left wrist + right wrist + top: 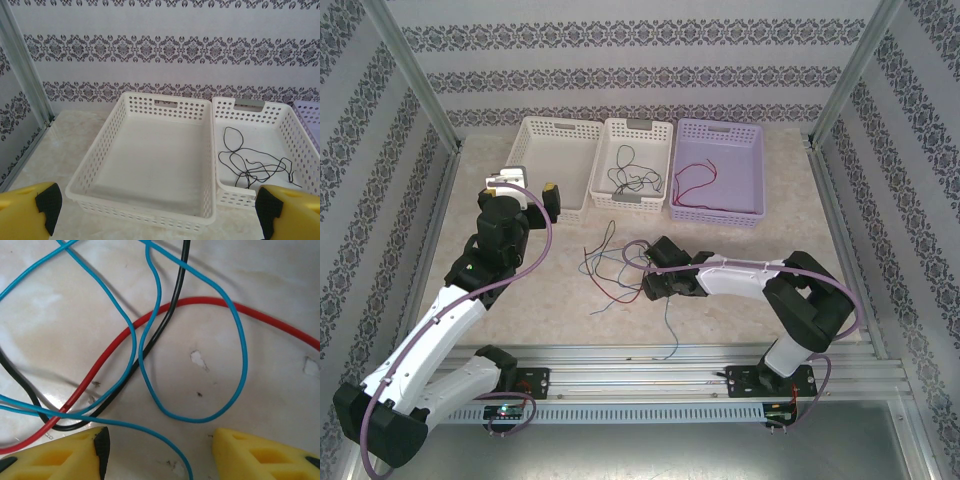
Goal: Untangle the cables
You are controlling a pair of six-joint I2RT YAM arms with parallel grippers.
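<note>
A tangle of thin cables (615,265) in red, blue and black lies on the table in front of the baskets. My right gripper (653,268) hovers low over its right side. In the right wrist view the right gripper (159,452) is open, its yellow fingertips (250,455) wide apart just above the table. A blue cable (165,432) runs loose between them. A blue loop (243,355), a red cable (210,301) and a black cable (172,307) cross ahead. My left gripper (528,187) stands open, empty, before the left basket.
Three baskets stand in a row at the back: an empty white basket (95,170), a middle white basket (638,127) holding a black cable (250,170), and a lilac basket (720,130) holding a red cable (692,180). Patterned walls and metal posts enclose the table.
</note>
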